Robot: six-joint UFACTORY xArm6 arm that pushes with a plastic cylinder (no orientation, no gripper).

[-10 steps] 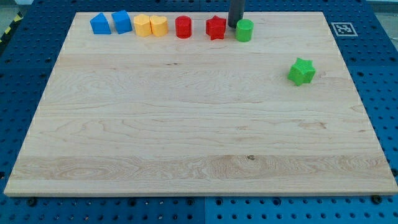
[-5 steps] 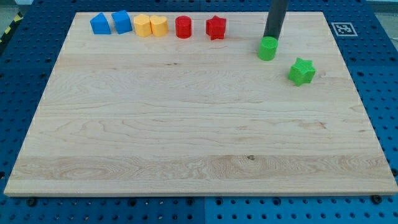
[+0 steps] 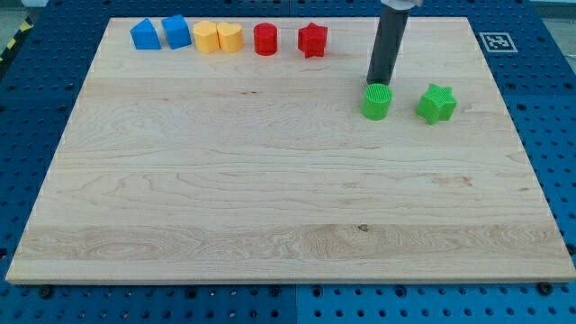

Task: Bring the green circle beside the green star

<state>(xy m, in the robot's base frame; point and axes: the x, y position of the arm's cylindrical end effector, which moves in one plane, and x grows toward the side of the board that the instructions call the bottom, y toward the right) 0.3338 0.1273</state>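
Observation:
The green circle [image 3: 376,102] sits on the wooden board at the view's right of centre, near the top. The green star [image 3: 436,103] lies to its right, with a small gap of bare wood between them. My tip [image 3: 379,84] touches the top edge of the green circle, just above it in the view. The dark rod rises from there toward the view's top edge.
A row of blocks lines the board's top edge: two blue blocks [image 3: 144,34] [image 3: 175,31], two yellow blocks [image 3: 206,37] [image 3: 229,37], a red circle [image 3: 265,39] and a red star [image 3: 312,40]. A marker tag [image 3: 496,41] sits at the board's top right corner.
The green circle has moved from the top row down and to the right, and now sits level with the green star. My tip followed behind it.

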